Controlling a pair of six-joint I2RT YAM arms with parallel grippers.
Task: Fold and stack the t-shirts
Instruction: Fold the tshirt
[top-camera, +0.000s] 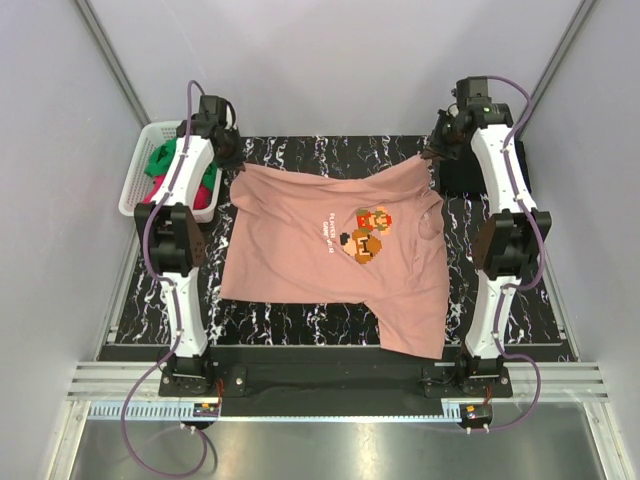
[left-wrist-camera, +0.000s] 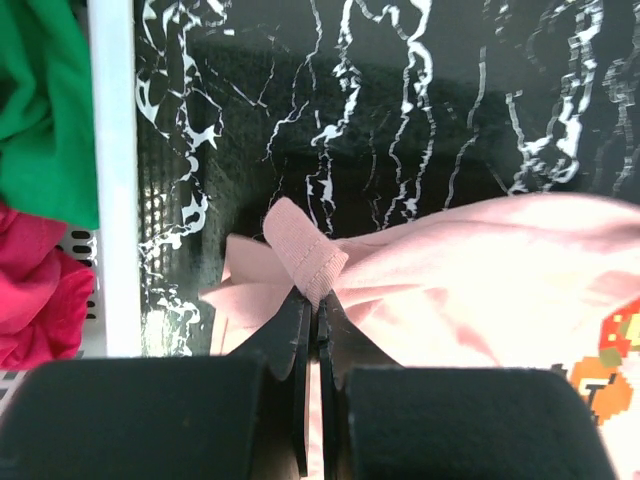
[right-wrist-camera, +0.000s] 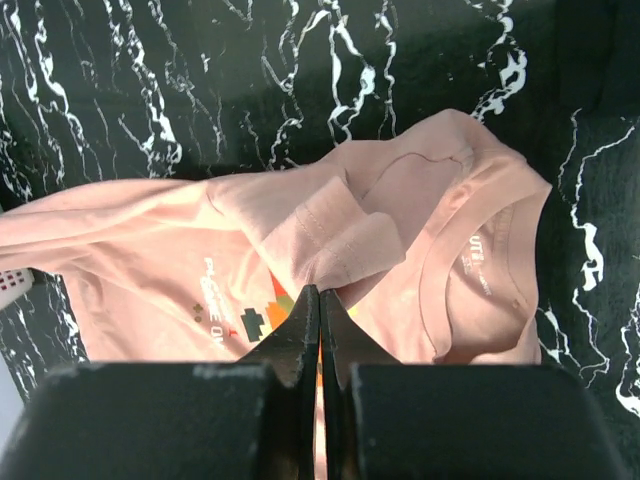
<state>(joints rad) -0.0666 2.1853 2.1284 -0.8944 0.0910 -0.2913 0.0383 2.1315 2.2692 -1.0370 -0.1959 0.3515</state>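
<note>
You have the salmon-pink t-shirt (top-camera: 300, 240) gripped along its far edge by both arms. The left gripper (left-wrist-camera: 318, 300) is clenched on a doubled strip of hem at the shirt's left corner. The right gripper (right-wrist-camera: 320, 300) is clenched on a bunched fold of sleeve just beside the collar (right-wrist-camera: 480, 270). The shirt lies print-up across the black marbled tabletop (top-camera: 330, 150), with its far edge stretched between the two grips and its near right part trailing to the table's near edge. By the look of it, you are spreading it flat before the first fold. Move both wrists together at one height, so the far edge is taut and no wrinkles drag into the body, and draw the trailing part fully onto the table. Steer the left arm wide of the white basket (top-camera: 135, 185) holding the green tee (left-wrist-camera: 40, 100) and the magenta-red tee (left-wrist-camera: 35, 290).
</note>
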